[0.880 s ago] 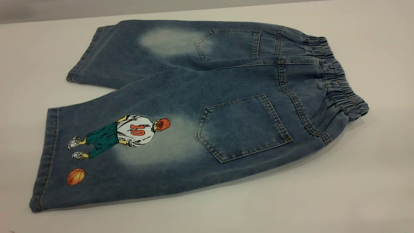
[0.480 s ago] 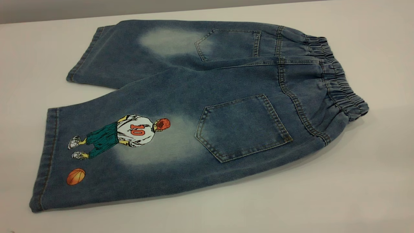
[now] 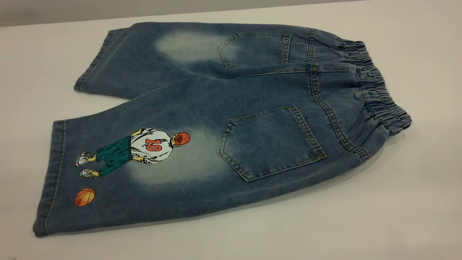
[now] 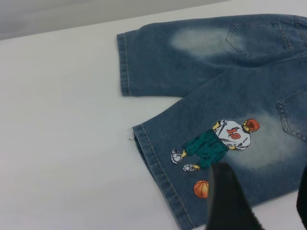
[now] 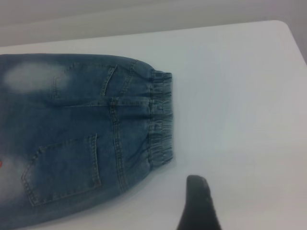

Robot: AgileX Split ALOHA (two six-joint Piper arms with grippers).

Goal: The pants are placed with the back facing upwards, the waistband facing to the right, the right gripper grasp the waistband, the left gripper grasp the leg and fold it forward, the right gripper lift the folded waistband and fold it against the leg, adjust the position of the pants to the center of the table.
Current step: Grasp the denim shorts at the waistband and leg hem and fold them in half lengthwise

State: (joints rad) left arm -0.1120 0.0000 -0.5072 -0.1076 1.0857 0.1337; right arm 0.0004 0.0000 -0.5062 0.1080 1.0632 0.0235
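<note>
The pants point(image 3: 252, 90) lie flat on the table point(image 3: 397, 216), back pockets up. Their ruched waistband point(image 3: 379, 94) is at the right, and the printed leg point(image 3: 144, 173) lies nearest the front edge. No gripper shows in the exterior view. In the left wrist view my left gripper point(image 4: 264, 196) hangs open over the near edge of the printed leg point(image 4: 192, 143), beside the orange ball print point(image 4: 201, 189), holding nothing. In the right wrist view my right gripper point(image 5: 249, 203) shows one black finger point(image 5: 199, 203) over bare table, apart from the waistband point(image 5: 161, 115).
The plain leg with the faded patch point(image 3: 187, 45) lies behind the printed one. Bare table surrounds the shorts, and its far edge point(image 3: 72, 20) runs just behind them. A rounded table corner point(image 5: 288, 26) shows in the right wrist view.
</note>
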